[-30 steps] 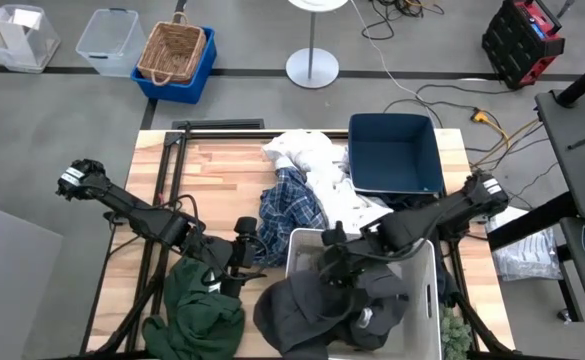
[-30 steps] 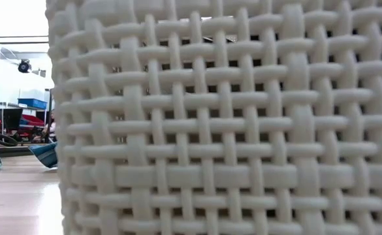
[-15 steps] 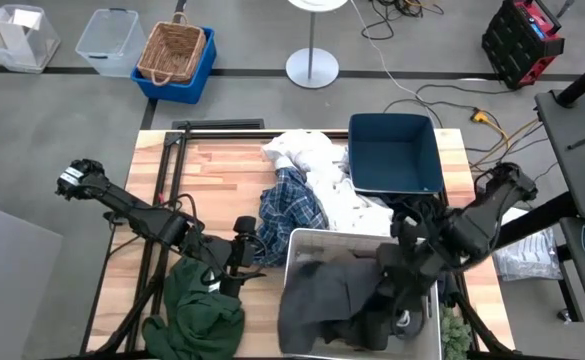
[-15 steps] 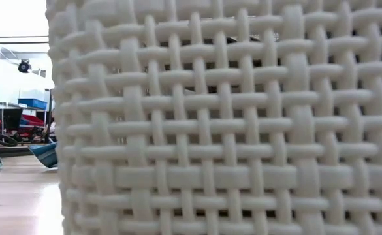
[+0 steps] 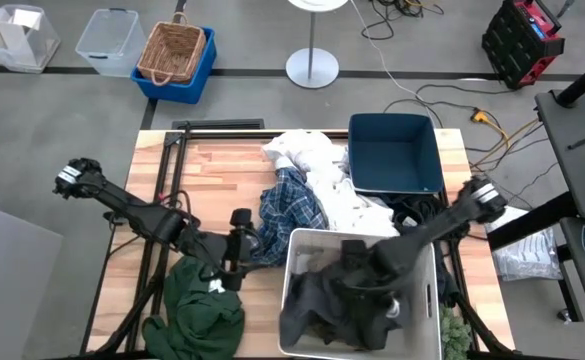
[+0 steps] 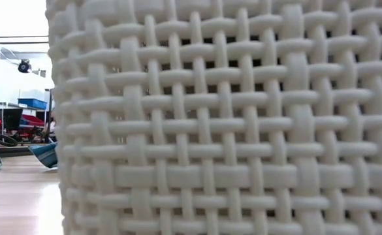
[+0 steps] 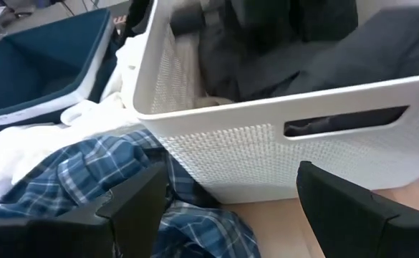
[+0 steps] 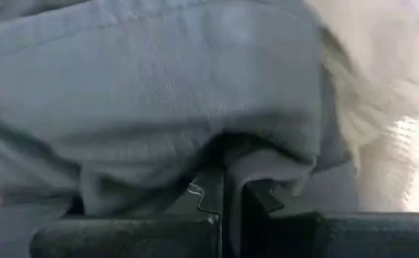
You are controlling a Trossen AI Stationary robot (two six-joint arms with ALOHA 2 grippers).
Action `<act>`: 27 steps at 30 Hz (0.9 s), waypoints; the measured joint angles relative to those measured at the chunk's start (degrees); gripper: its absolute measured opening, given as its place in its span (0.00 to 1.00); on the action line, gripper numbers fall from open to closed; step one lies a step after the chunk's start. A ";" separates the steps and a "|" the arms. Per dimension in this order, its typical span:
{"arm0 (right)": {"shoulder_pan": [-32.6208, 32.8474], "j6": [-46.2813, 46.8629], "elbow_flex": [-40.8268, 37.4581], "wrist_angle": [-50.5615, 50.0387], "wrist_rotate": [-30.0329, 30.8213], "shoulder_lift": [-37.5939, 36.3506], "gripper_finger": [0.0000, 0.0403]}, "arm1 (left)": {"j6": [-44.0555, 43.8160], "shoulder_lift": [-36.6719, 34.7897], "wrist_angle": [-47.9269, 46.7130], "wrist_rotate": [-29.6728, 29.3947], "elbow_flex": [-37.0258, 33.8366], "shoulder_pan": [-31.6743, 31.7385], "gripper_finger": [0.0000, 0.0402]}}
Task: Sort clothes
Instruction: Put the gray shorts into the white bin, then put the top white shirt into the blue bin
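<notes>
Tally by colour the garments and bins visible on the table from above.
Dark grey garment, in the white bin: 1
Dark green garment: 1
Blue-and-white plaid garment: 1
White garment: 1
White bin: 1
Navy blue bin: 1
Black garment, right of the white garment: 1
Total: at least 7

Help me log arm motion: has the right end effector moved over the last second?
Yes. The right end effector swung right, then returned inside the white bin.
</notes>
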 joint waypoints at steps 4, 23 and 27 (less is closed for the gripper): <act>-2.14 -4.33 0.02 0.86 -3.40 4.24 0.02 | -0.58 -0.53 -0.05 -0.05 0.00 -0.04 0.72; -1.02 -1.09 -0.02 -0.30 5.24 -10.90 0.34 | -17.23 -0.81 -15.57 -7.14 -2.27 -0.14 0.72; -1.00 -1.45 0.00 -0.63 7.08 -13.86 0.46 | -18.89 -1.12 -17.83 -1.14 -2.25 -0.79 0.72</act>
